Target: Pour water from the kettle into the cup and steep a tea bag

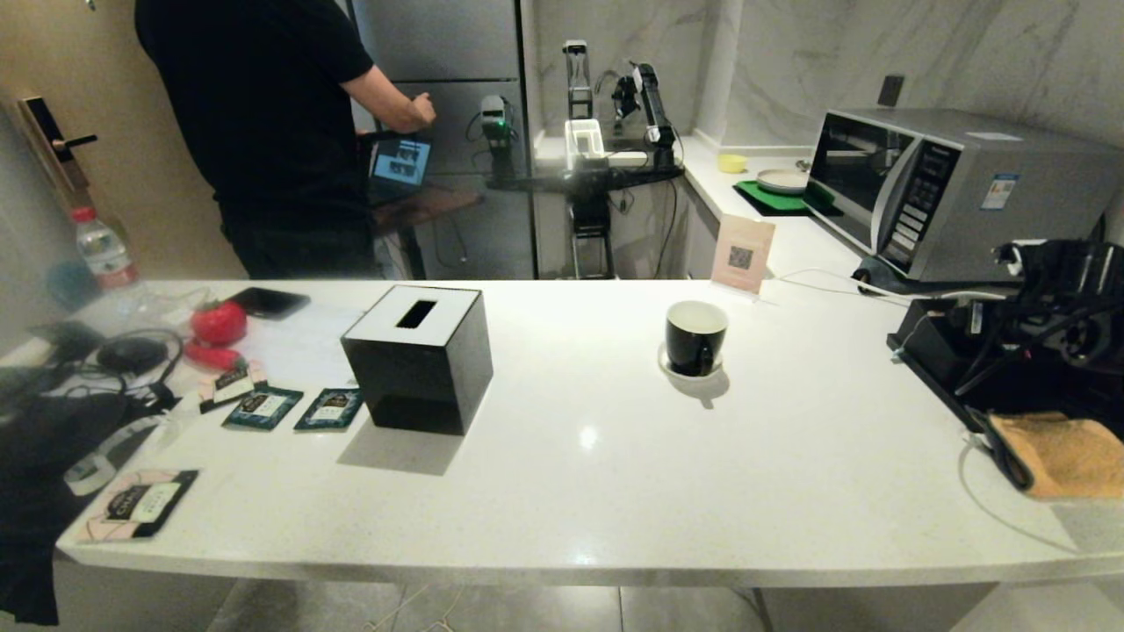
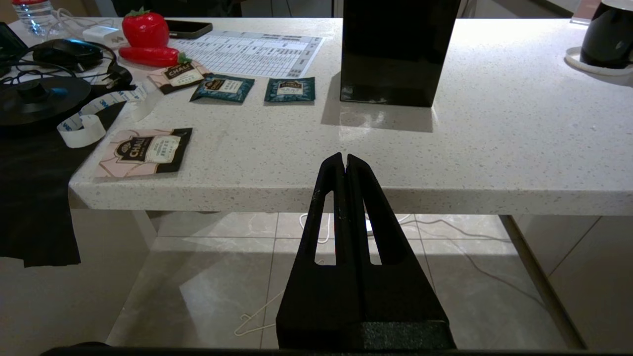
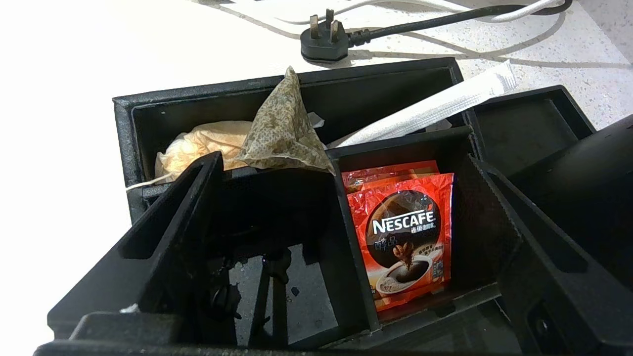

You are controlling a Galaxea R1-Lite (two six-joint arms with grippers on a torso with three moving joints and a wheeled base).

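Observation:
The cup (image 1: 696, 336), glossy black with a white inside, stands on its small white saucer (image 1: 672, 364) mid-table, right of centre. The tea bag (image 3: 284, 131), a grey-brown pyramid, leans in a back compartment of a black organiser tray (image 3: 198, 90), its white string (image 3: 143, 184) trailing over the rim. My right gripper (image 3: 343, 163) hovers open over that tray, its tips just short of the tea bag and nothing between the fingers. My left gripper (image 2: 344, 157) is shut and empty, parked just off the table's front edge. The kettle is out of view.
A black cube tissue box (image 1: 420, 355) stands left of the cup, with flat sachets (image 1: 263, 406) and clutter further left. Red Nescafé sachets (image 3: 405, 232) fill the tray's near compartment. A plug and cable (image 3: 324, 42) lie behind it. A microwave (image 1: 948, 189) stands back right, a person (image 1: 263, 105) back left.

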